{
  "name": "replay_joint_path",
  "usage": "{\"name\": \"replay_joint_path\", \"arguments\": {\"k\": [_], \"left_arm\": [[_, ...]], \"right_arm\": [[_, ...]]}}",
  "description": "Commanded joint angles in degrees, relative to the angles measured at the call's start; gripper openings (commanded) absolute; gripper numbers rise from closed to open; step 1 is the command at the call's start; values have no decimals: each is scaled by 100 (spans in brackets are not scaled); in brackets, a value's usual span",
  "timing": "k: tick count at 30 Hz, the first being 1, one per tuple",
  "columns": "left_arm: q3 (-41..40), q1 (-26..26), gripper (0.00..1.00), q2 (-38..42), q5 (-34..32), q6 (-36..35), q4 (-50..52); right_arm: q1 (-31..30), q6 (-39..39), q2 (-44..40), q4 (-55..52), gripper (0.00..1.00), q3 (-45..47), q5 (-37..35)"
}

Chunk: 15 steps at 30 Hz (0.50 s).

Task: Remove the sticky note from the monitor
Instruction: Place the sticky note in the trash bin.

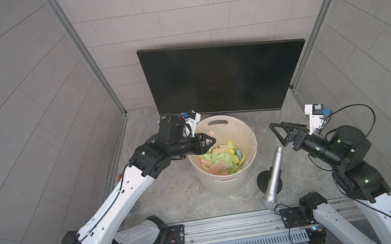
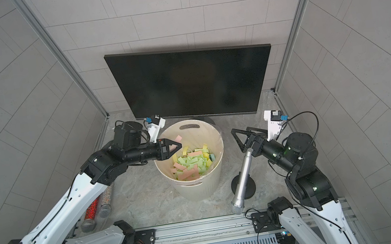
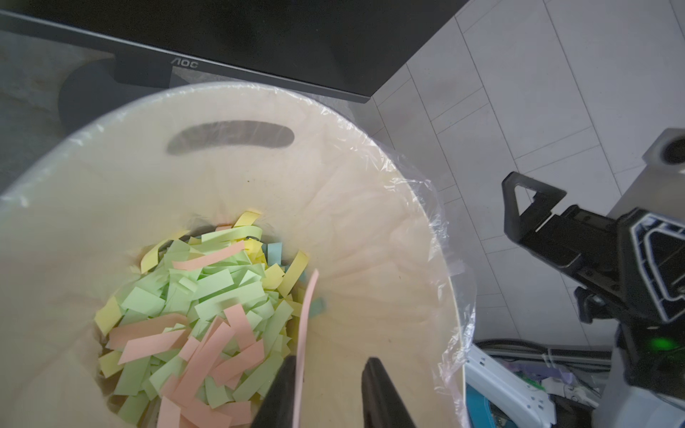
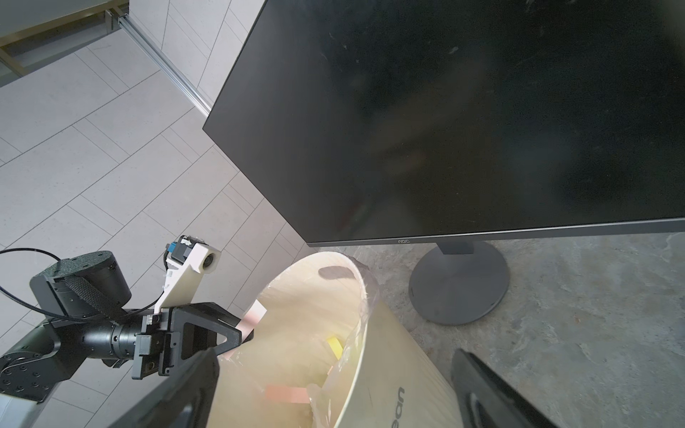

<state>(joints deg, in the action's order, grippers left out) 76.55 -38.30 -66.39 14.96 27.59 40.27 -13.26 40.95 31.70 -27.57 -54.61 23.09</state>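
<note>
The monitor (image 1: 224,79) (image 2: 191,84) (image 4: 463,111) stands dark and blank at the back, with no note on its screen. My left gripper (image 1: 209,142) (image 2: 176,147) (image 3: 330,358) hangs over the near-left rim of the cream bucket (image 1: 250,130) (image 3: 222,89). Its jaws stand apart. A pink sticky note (image 1: 211,134) (image 2: 178,138) (image 3: 307,315) (image 4: 254,315) clings edge-on to the inner face of one finger and pokes out past the tip, above the bucket's inside. My right gripper (image 1: 276,135) (image 2: 238,140) (image 4: 333,352) is wide open and holds nothing, to the right of the bucket.
The bucket has a clear plastic liner and holds several green, pink and yellow paper strips (image 1: 220,161). A silver microphone (image 1: 273,174) leans on a round black stand just under my right gripper. More microphones (image 2: 97,206) lie beneath my left arm. The monitor's round base (image 4: 459,281) sits behind the bucket.
</note>
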Motion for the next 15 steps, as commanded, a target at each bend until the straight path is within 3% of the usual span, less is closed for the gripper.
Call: {"name": "replay_joint_path", "arguments": {"k": [1, 4, 12, 15], "left_arm": [[232, -51, 48, -54, -31, -322, 292], [429, -83, 57, -145, -146, -556, 455], [828, -182, 56, -383, 11, -958, 613], [878, -189, 59, -423, 255, -1058, 539]], "right_arm": [[1, 11, -76, -55, 100, 57, -76], [3, 18, -62, -53, 100, 73, -81], [-3, 238, 99, 156, 100, 83, 212], [-8, 613, 461, 483, 92, 13, 734]]}}
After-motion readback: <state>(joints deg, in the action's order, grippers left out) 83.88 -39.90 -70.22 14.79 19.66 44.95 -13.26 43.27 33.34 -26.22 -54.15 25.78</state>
